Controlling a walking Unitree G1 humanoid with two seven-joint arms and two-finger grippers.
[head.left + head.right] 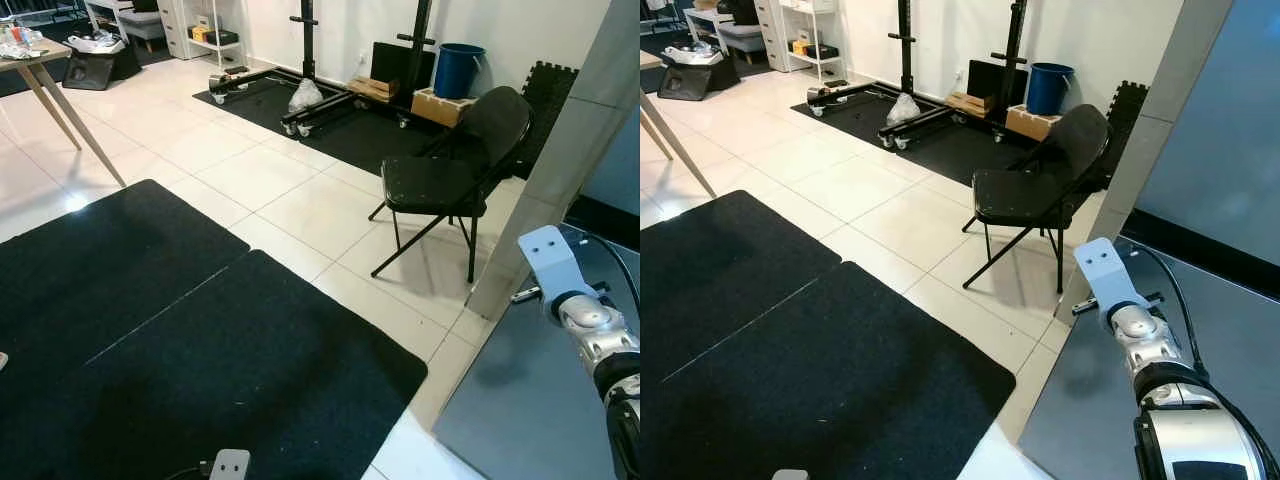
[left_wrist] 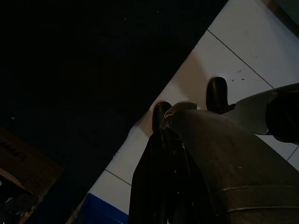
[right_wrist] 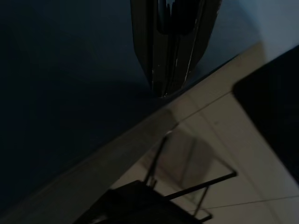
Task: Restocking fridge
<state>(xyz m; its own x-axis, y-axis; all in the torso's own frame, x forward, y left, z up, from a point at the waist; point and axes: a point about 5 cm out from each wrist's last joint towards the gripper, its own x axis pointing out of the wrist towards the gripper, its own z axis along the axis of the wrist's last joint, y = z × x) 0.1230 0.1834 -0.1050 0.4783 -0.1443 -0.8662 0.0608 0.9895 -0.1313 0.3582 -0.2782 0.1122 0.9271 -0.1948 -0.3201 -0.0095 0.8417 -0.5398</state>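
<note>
The grey fridge door (image 1: 1230, 340) fills the right side in the eye views, with its pale edge (image 1: 575, 150) rising beside it. My right arm (image 1: 1140, 340) reaches up along that door, its white wrist bracket (image 1: 548, 258) close to the door's edge. In the right wrist view, my right gripper (image 3: 164, 91) is shut, empty, with its tips against the grey door surface near its edge. My left gripper (image 2: 164, 140) hangs idle over the floor, its fingers together, holding nothing.
A black folding chair (image 1: 450, 175) stands on the tiles just left of the fridge edge. Black mats (image 1: 180, 340) cover the floor in front. A weight rack (image 1: 310, 60), a blue bucket (image 1: 458, 68) and a wooden table (image 1: 45, 70) stand farther back.
</note>
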